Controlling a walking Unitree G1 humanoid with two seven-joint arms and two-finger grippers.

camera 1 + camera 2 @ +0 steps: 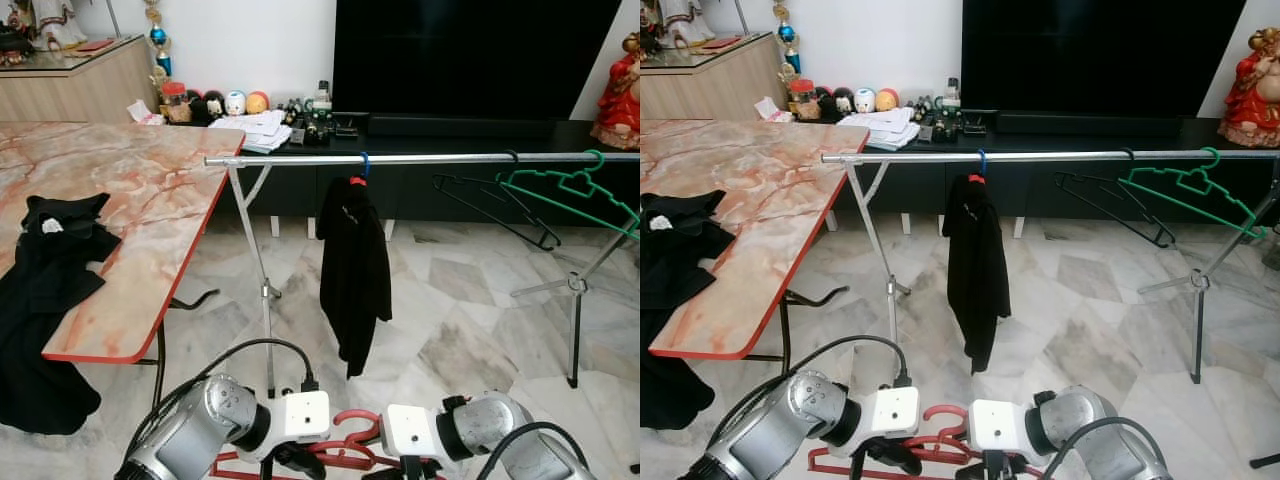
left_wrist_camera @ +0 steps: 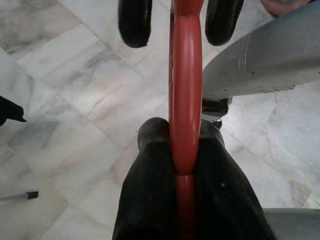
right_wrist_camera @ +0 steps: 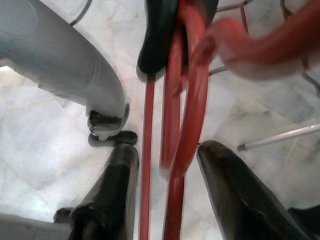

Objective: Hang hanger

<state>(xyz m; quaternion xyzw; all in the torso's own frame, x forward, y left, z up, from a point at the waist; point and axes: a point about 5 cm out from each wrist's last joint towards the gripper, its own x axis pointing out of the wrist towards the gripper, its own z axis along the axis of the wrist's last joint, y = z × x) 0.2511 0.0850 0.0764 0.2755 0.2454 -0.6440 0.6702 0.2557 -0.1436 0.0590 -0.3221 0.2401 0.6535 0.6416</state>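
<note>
A red hanger [image 1: 350, 430] is held low in front of me, above the marble floor. My left gripper [image 2: 184, 135] is shut on one of its red bars. My right gripper [image 3: 170, 160] faces it from the other side, open, with a finger [image 3: 117, 175] on each side of the red bars and a gap to both. The silver clothes rail [image 1: 440, 158] runs across ahead, well above both grippers. A black garment [image 1: 352, 270] hangs on it from a blue hook.
A black hanger [image 1: 495, 200] and a green hanger [image 1: 575, 185] hang on the rail's right part. The rail's legs [image 1: 262, 290] stand on the floor. A marble-topped table [image 1: 130, 200] with black clothes [image 1: 50, 260] is at the left. A dark TV console [image 1: 450, 130] lies behind.
</note>
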